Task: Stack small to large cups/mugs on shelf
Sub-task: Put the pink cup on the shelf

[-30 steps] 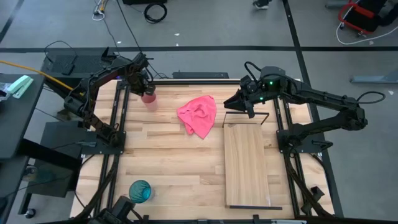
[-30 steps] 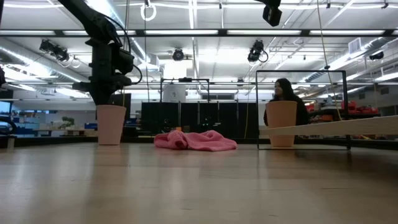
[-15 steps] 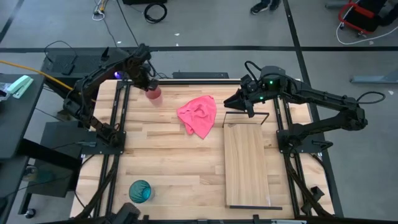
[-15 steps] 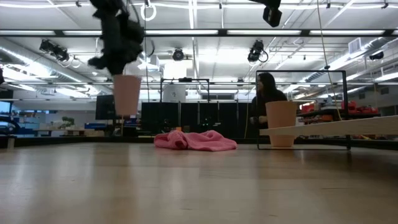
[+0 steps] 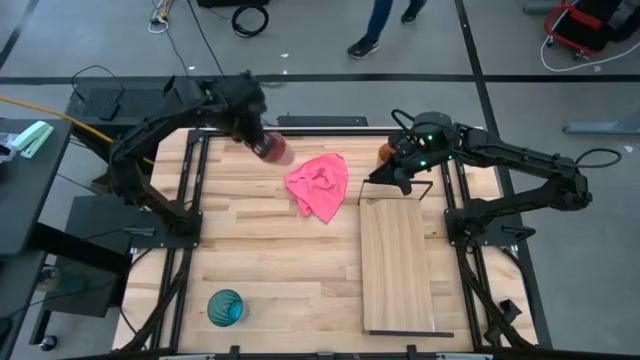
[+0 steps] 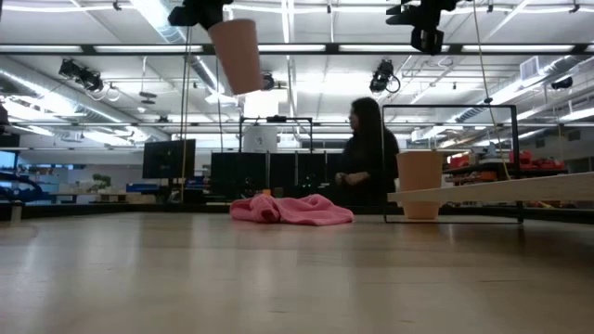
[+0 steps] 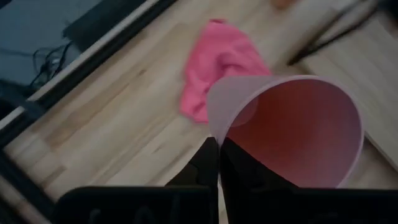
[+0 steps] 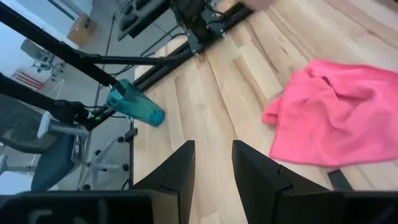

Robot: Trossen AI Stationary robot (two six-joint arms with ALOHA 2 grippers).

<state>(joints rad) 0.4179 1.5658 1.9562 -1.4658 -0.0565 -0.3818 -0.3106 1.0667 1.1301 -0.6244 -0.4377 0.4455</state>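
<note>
My left gripper [image 5: 258,140] is shut on the small translucent pink cup [image 5: 273,150], high above the table's far left; the cup also shows in the low view [image 6: 237,54]. My right gripper [image 5: 380,175] is open and empty above the black wire frame [image 5: 395,183] at the far end of the pale wood shelf [image 5: 397,265]. The orange-brown cup [image 5: 385,152] stands by its base on the table just beyond that end, seen through the frame in the low view [image 6: 419,184]. The teal cup [image 5: 226,307] sits near the table's near left corner. My left gripper holds the pink cup by its rim [image 7: 214,127], the wall between the two fingers, one finger inside [image 7: 249,177] and one outside. The cup is lifted clear of the table and hangs below the gripper, mouth up and tilted, its base [image 6: 249,88] toward the table's right.
A crumpled pink cloth [image 5: 320,185] lies on the table between the two arms, below the pink cup's right. A person [image 6: 367,153] walks in the room behind the table. Bare planks lie between the cloth, the shelf and the teal cup.
My left gripper has lifted the pink cup off the table at the far left, carried it high up and toward the table's right, and tipped it. My right gripper has shifted slightly toward the table's right, so the orange-brown cup now shows in the high view.
</note>
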